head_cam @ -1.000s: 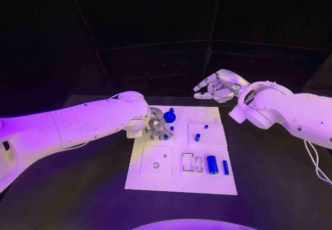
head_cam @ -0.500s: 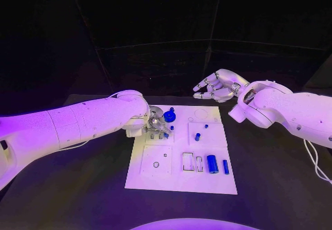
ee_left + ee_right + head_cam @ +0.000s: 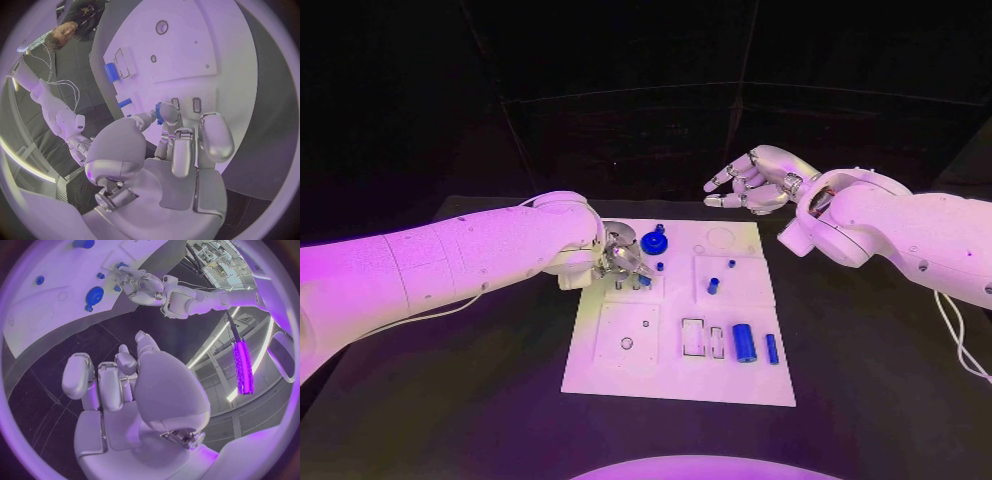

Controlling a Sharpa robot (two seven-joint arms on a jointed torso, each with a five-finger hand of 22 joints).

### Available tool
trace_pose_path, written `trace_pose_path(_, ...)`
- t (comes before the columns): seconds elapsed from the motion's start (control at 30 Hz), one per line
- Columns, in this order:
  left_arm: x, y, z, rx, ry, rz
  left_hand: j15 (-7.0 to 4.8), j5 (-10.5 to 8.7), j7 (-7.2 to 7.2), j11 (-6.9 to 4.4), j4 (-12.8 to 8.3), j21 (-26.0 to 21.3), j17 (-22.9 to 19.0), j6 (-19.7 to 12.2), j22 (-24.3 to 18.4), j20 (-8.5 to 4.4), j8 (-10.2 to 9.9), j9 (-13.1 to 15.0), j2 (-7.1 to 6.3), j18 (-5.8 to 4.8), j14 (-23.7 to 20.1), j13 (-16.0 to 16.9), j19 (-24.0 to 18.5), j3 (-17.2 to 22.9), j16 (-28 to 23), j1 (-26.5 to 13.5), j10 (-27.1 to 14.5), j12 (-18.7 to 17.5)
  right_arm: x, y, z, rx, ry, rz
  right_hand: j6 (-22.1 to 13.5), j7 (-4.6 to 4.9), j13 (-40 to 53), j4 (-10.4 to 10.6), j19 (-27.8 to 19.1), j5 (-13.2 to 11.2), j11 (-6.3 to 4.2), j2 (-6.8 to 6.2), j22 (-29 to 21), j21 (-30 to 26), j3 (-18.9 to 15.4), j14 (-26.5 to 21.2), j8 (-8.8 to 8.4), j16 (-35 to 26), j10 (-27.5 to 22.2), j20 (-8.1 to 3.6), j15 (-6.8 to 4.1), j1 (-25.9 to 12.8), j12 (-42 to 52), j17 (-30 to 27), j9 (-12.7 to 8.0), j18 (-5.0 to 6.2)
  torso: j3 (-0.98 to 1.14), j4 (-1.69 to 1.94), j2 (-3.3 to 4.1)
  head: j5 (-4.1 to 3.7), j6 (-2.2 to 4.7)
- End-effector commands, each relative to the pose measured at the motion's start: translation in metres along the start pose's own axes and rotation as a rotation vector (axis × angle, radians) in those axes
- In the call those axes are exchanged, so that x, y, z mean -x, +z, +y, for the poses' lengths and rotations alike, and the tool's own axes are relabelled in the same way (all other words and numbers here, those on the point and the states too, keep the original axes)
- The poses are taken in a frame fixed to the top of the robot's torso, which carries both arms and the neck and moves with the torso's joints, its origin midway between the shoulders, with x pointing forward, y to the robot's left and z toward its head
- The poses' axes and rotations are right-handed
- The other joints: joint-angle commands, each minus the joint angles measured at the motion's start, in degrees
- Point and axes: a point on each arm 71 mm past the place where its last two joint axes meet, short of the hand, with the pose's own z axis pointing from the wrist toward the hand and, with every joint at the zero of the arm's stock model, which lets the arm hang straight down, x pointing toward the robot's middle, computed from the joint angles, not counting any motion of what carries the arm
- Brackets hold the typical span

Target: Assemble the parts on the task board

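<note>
Cylinders (image 3: 743,343) of blue lay near the board's (image 3: 678,380) near right corner, beside two empty slots. Midway up the board, the left hand (image 3: 620,256) pressed its fingertips down at the left side, pinching a small blue part (image 3: 160,113). Farther back, the right hand (image 3: 757,181) hovered beyond the board, fingers loosely curled, holding nothing.

Left hand (image 3: 620,255) down on the far-left part of the task board (image 3: 678,385), fingers curled at small blue parts there; grip unclear. Right hand (image 3: 754,181) raised beyond the board's far right edge, fingers loosely curled, holding nothing. Two blue cylinders (image 3: 744,343) lie near right, round blue knob (image 3: 655,243) far centre.
</note>
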Motion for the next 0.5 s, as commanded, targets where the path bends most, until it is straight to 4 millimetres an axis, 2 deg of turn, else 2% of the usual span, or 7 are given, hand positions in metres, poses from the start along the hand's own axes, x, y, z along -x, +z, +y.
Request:
trace_pose_path(0.03, 0.0025, -0.0028, -0.0018, -0.042, -0.051, -0.042, -0.08, 1.36, -0.08, -0.19, -8.76, 0.06, 14.02, 0.09, 0.08, 0.04, 0.47, 0.22, -0.22, -0.47, 5.81, 0.24, -0.13, 9.38, 0.28, -0.71, 0.67, 0.28, 0.0002, 0.0007, 0.0009, 0.002, -0.002, 0.01, 0.47, -0.03, 0.08, -0.37, 0.09, 0.17, 0.05, 0.37, 0.06, -0.22, 0.08, 2.61, 0.18, -0.12, 0.43, -0.43, -0.35, 0.38, 0.16, 0.07, 0.05, 0.36, 0.09, 0.12, -0.02, 0.14, -0.04)
trace_pose_path(0.2, 0.003, -0.0065, 0.0, -0.055, -0.06, -0.074, -0.13, 1.95, -0.15, -0.26, -9.09, 0.17, 14.15, 0.16, 0.31, 0.0, 0.65, 0.36, -0.62, -0.51, 5.84, 0.36, -0.05, 9.95, 0.35, -0.85, 0.85, 0.43, 0.0005, 0.0008, 0.0003, 0.0, -0.002, 0.009, 0.48, -0.03, 0.04, -0.34, 0.09, 0.2, 0.05, 0.39, 0.04, -0.23, 0.06, 2.61, 0.19, -0.13, 0.42, -0.44, -0.35, 0.32, 0.12, 0.07, 0.05, 0.36, 0.05, 0.02, 0.04, 0.35, -0.08)
trace_pose_path(0.5, 0.0008, -0.0091, 0.0049, -0.028, -0.048, -0.128, -0.15, 2.12, -0.18, -0.3, -9.2, 0.27, 14.28, 0.22, 0.49, -0.02, 0.71, 0.4, -0.71, -0.54, 5.87, 0.45, 0.0, 10.17, 0.42, -0.86, 0.95, 0.52, 0.002, -0.0002, -0.0011, -0.005, -0.003, 0.004, 0.48, -0.03, 0.02, -0.32, 0.09, 0.22, 0.06, 0.4, 0.04, -0.23, 0.04, 2.61, 0.2, -0.14, 0.42, -0.44, -0.35, 0.27, 0.11, 0.05, 0.05, 0.36, 0.03, 0.19, 0.01, 0.67, -0.17)
